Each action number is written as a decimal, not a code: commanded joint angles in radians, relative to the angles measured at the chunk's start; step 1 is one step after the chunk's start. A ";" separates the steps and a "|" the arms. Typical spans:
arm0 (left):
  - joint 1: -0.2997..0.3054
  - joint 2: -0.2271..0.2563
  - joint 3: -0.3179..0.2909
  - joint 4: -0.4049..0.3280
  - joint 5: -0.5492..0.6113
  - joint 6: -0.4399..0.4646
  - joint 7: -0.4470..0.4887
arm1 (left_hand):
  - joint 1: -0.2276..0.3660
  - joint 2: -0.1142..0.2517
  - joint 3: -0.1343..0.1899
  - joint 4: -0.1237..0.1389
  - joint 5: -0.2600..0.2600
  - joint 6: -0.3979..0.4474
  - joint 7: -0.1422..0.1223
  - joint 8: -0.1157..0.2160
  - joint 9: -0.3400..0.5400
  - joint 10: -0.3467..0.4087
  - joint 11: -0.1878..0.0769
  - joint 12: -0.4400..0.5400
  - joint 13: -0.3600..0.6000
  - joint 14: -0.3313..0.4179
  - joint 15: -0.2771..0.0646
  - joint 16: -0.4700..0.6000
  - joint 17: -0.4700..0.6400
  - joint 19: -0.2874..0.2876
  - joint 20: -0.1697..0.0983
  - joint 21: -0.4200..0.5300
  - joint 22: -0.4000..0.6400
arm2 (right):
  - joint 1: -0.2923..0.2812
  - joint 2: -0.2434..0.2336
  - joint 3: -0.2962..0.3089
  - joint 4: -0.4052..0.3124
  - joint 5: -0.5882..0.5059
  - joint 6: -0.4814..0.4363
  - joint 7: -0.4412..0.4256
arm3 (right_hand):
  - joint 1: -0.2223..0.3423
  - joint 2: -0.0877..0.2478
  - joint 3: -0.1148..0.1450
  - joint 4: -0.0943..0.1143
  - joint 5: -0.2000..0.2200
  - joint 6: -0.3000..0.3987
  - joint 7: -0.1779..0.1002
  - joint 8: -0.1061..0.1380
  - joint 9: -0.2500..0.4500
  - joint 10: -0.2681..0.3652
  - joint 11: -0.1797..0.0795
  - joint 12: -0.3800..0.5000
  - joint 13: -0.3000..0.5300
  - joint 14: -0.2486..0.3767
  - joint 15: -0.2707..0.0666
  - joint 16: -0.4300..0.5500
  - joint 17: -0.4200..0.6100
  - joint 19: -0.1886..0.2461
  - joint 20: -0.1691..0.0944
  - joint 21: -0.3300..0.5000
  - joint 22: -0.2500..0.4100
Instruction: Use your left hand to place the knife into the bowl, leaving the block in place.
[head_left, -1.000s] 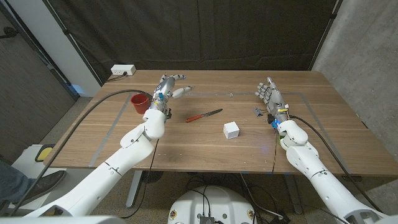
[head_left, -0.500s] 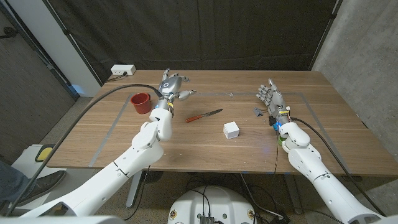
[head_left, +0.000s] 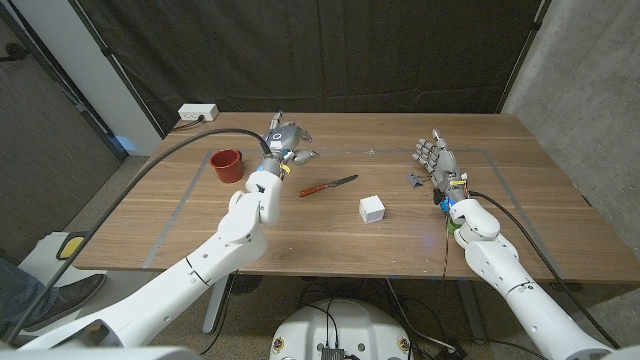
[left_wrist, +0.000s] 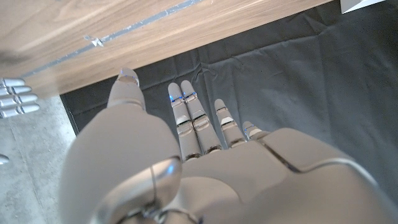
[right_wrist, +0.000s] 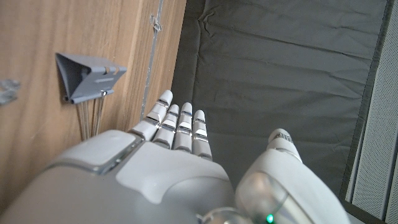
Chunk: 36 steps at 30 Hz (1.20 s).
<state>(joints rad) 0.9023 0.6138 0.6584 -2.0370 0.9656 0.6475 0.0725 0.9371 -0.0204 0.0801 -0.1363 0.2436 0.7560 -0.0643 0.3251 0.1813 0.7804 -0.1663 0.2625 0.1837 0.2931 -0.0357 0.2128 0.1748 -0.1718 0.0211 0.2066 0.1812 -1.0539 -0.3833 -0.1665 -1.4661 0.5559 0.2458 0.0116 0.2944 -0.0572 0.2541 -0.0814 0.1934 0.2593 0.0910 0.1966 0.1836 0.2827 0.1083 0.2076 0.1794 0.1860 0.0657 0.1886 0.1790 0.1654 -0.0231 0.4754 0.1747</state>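
left hand (head_left: 286, 138) has swung from beside the bowl (head_left: 226, 164) toward the knife (head_left: 327, 186), fingers spread, empty | knife lies mid-desk, ungrasped | block (head_left: 372, 208) untouched, nearer front edge | right hand (head_left: 434, 156) idle, fingers together | reach under way

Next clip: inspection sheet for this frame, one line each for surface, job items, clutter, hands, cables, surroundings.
Surface: wooden table with taped outline.
Job's things: red-handled knife lying flat mid-table; red bowl at the robot's left, upright; white block beside the knife, apart from it.
Clutter: grey binder clip by the right hand.
Hands: left hand open near the knife's handle, holding nothing; right hand open, holding nothing.
Cables: black cable along the left arm.
Surroundings: dark curtain; white power strip.
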 joint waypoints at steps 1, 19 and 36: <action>-0.016 -0.002 0.039 -0.004 0.147 0.048 -0.147 | -0.005 0.005 -0.003 0.003 -0.004 0.000 -0.007 -0.003 0.002 0.001 -0.006 -0.004 0.003 0.007 -0.056 -0.006 0.002 -0.022 -0.011 0.000 0.002 | -0.010 0.002 0.001 -0.005 0.005 -0.007 -0.004 | 0.001 0.014 0.002 -0.006 0.004 0.005 -0.004 0.001 0.004 0.012 0.001 0.004 0.003 0.008 0.004 0.004 0.003 0.002 0.002 -0.004 0.002; -0.035 -0.041 0.050 0.023 0.228 0.035 -0.307 | 0.023 0.017 0.004 0.003 -0.009 0.030 0.029 -0.018 0.003 0.050 0.015 -0.014 0.005 0.020 -0.054 -0.010 0.001 -0.013 0.004 0.001 0.002 | -0.011 -0.001 0.002 -0.006 0.010 -0.019 -0.001 | 0.001 0.016 0.001 -0.008 0.003 0.005 -0.004 0.000 0.004 0.012 0.001 0.004 0.003 0.008 0.006 0.003 0.003 0.004 0.002 -0.011 0.002; -0.073 -0.085 0.086 0.089 0.233 0.005 -0.387 | 0.052 0.039 0.015 0.005 -0.016 -0.004 0.083 -0.054 0.007 0.045 0.043 -0.036 0.013 0.035 -0.025 -0.009 0.003 0.008 0.072 0.005 0.002 | -0.031 -0.003 0.008 -0.023 0.009 -0.021 -0.015 | 0.001 0.016 0.000 -0.009 0.002 0.005 -0.004 0.000 0.004 0.013 0.001 0.003 0.003 0.012 0.005 0.004 0.003 0.006 0.004 -0.017 0.002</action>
<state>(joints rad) 0.8478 0.5544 0.7209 -1.9836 1.1860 0.6652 -0.2687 0.9754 0.0177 0.0904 -0.1323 0.2288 0.7554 0.0043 0.2761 0.1841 0.8230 -0.1264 0.2320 0.1934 0.3171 -0.0409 0.1993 0.1746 -0.1631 0.0843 0.2067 0.1814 -1.0743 -0.3847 -0.1626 -1.4802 0.5648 0.2258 0.0054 0.2953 -0.0476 0.2511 -0.0843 0.1934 0.2590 0.0910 0.1966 0.1836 0.2865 0.1121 0.2076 0.1793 0.1931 0.0697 0.1886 0.1789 0.1654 -0.0233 0.4609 0.1745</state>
